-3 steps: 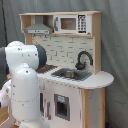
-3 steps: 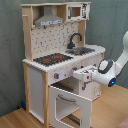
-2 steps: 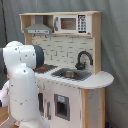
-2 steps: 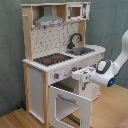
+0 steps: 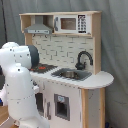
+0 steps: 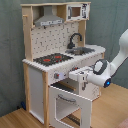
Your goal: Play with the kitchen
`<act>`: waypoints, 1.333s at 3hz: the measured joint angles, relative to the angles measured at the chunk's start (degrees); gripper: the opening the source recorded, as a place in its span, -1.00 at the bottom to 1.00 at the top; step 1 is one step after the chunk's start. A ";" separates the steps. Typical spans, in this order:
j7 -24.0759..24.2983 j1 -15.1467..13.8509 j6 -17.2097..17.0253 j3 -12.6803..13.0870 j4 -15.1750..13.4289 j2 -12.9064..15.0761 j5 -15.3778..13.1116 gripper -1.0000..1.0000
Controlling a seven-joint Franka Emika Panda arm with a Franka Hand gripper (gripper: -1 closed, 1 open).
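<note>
The kitchen (image 5: 75, 80) (image 6: 37, 75) is a tall white and light-wood toy with a black-red stovetop (image 6: 52, 58), a black faucet (image 5: 83, 57) over a sink (image 5: 70, 74), and a grey hood (image 6: 49, 20). Its windowed oven door (image 6: 70, 104) stands open toward the front in the second exterior view. My gripper (image 6: 79, 76) sits right at the kitchen's front panel just under the counter, above the open door. In the first exterior view my white arm (image 5: 20, 85) covers the gripper and the kitchen's left front.
A toy microwave (image 5: 70, 23) sits on the top shelf beside the hood. A grey curtain hangs behind the kitchen in both exterior views. The wooden floor (image 6: 115, 107) lies bare at the second exterior view's right.
My wrist has sunk a little and edged toward the kitchen front. The oven door stays open as before.
</note>
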 joint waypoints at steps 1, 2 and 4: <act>0.03 0.00 -0.17 -0.03 -0.16 0.08 0.00 -1.00; 5.95 0.00 -0.87 -0.33 -1.35 0.65 -0.02 -1.00; 18.24 0.00 -0.58 -0.31 -1.19 0.65 -0.02 -1.00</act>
